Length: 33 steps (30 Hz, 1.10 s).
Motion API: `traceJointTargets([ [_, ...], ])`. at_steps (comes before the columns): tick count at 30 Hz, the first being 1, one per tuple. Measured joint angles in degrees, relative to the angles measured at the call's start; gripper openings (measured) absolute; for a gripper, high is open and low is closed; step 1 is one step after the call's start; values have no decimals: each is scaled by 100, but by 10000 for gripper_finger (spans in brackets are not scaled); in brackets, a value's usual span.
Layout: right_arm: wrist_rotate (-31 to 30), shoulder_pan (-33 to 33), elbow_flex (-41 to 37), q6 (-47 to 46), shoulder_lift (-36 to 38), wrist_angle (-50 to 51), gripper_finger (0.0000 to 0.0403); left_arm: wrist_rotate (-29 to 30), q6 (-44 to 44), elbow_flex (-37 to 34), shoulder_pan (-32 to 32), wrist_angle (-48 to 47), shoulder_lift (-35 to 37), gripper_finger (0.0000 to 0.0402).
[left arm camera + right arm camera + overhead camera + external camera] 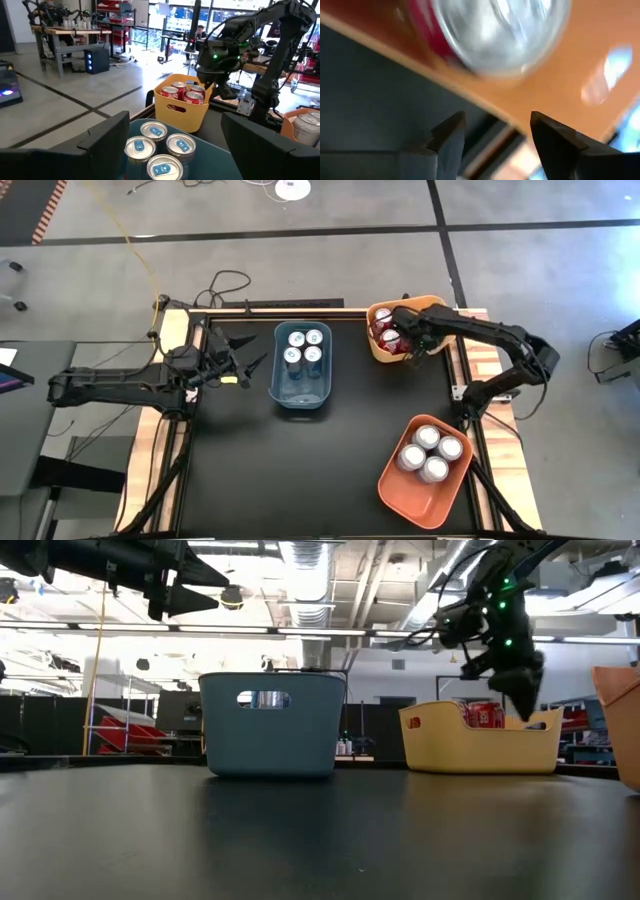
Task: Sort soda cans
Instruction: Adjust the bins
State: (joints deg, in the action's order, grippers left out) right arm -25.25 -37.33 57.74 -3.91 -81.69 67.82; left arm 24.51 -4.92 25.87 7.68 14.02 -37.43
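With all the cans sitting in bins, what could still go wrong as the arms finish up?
The right gripper, open and empty, hangs right over the yellow bin holding the red cans; pulling away, it might clip the rim or a can. The left gripper, open, points at the blue bin; drifting forward could nudge it.

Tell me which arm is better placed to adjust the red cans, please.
The right arm: its hand hangs open over the yellow bin holding the red cans. The left hand waits open beside the blue bin.
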Motion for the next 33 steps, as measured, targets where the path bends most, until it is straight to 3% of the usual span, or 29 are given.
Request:
traceJointTargets([
  [6, -350, 108, -331, 723, -9, -485, 201, -4, 43, 0, -2, -66, 0, 313],
  [22, -399, 172, -1041, 599, 4, -466, 133, -19, 15, 0, 0, -42, 0, 313],
  [27, -179, 551, -1037, 197, 0, -357, 106, -17, 12, 0, 0, -39, 0, 313],
  [33, 535, 1107, -838, -508, -7, -310, 102, -17, -12, 0, 0, 16, 0, 313],
])
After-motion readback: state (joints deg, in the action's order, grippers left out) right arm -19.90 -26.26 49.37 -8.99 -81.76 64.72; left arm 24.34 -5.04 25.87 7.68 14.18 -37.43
